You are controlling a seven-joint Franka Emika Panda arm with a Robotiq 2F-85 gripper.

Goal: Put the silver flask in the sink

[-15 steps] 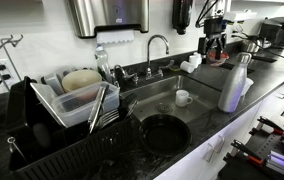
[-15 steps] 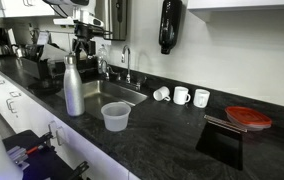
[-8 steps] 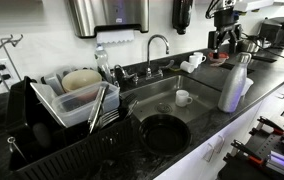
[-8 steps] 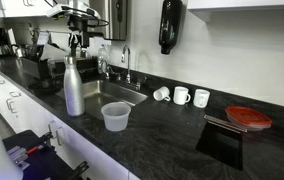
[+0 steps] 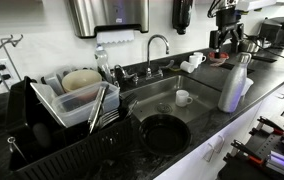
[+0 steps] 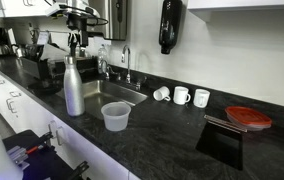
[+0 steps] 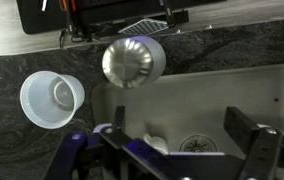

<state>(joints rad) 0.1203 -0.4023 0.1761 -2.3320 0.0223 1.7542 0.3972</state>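
The silver flask [image 5: 234, 83] stands upright on the dark counter at the sink's edge; it also shows in an exterior view [image 6: 73, 87] and from above, cap up, in the wrist view [image 7: 133, 62]. The sink [image 5: 158, 96] is a steel basin with a faucet [image 5: 157, 45] and a round dark drain [image 5: 165, 133]; it also shows in an exterior view [image 6: 110, 93] and in the wrist view [image 7: 242, 90]. My gripper [image 5: 222, 42] hangs open and empty above the flask, apart from it, as also seen in an exterior view [image 6: 77, 42]. In the wrist view its fingers [image 7: 182, 135] spread over the basin.
A small white mug [image 5: 183, 98] lies in the sink. A clear plastic cup [image 6: 115, 116] stands on the counter beside the flask. A black dish rack [image 5: 52, 120] with containers fills one side. White mugs [image 6: 181, 96] and a red-lidded container [image 6: 247, 117] sit further along.
My gripper has risen slightly and shifted over towards the flask in the first half second, then stayed still. The flask has not moved.
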